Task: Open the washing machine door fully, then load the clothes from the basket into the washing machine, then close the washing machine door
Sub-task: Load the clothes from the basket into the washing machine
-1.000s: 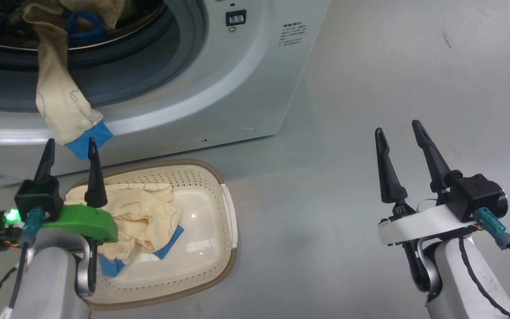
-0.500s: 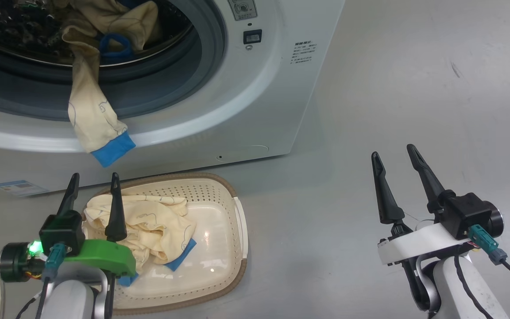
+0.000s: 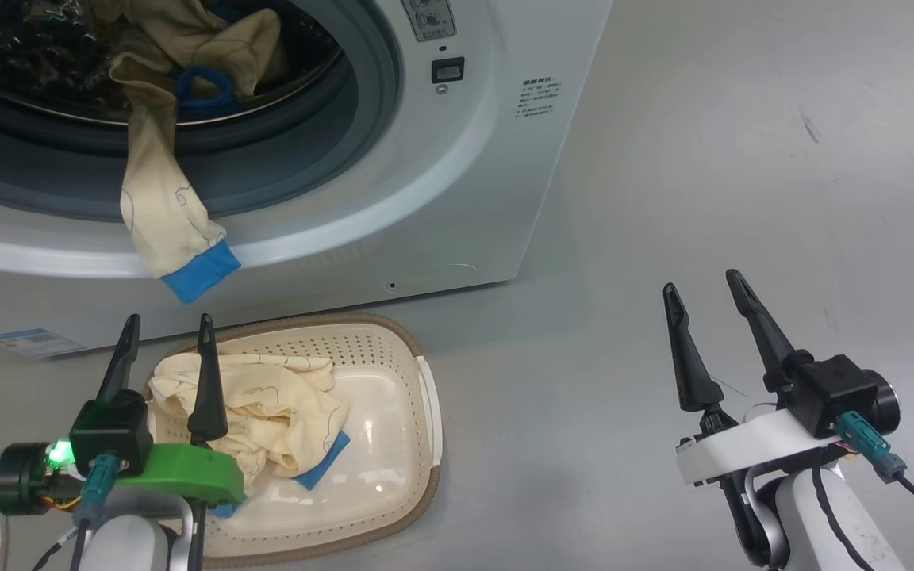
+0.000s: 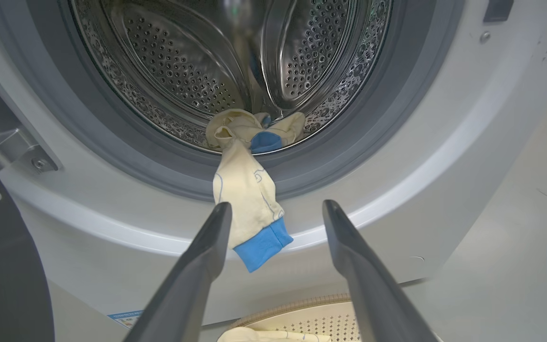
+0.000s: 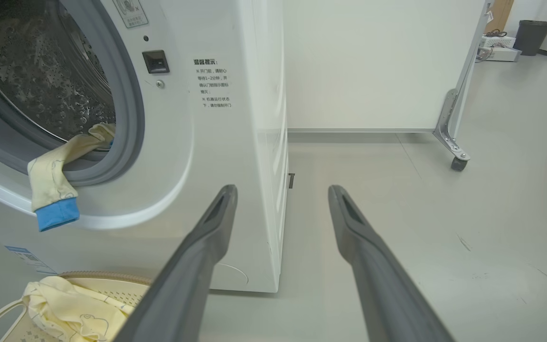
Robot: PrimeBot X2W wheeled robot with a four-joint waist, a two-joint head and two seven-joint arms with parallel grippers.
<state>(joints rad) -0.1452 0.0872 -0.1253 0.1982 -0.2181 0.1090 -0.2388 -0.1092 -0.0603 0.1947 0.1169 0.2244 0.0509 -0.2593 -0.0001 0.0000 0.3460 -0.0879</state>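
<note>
The washing machine (image 3: 457,159) stands with its door (image 4: 3,275) swung open at the left. One pale-yellow garment with a blue cuff (image 3: 163,214) (image 4: 249,204) (image 5: 52,190) lies partly in the drum and hangs out over the grey gasket. More pale-yellow clothes (image 3: 266,412) (image 5: 74,308) lie in the cream basket (image 3: 417,412) on the floor before the machine. My left gripper (image 3: 169,319) (image 4: 276,205) is open and empty over the basket's left end, below the hanging cuff. Out to the right over bare floor, my right gripper (image 3: 700,281) (image 5: 282,189) is open and empty.
Grey floor spreads to the right of the machine. A white partition on castors (image 5: 451,142) stands behind it, with a dark bin (image 5: 532,35) far back. A blue label (image 3: 28,342) sits low on the machine's front.
The head camera has shifted, so the whole picture sits lower and further right. My left gripper has drawn back from the hanging blue cuff. Both grippers stay open.
</note>
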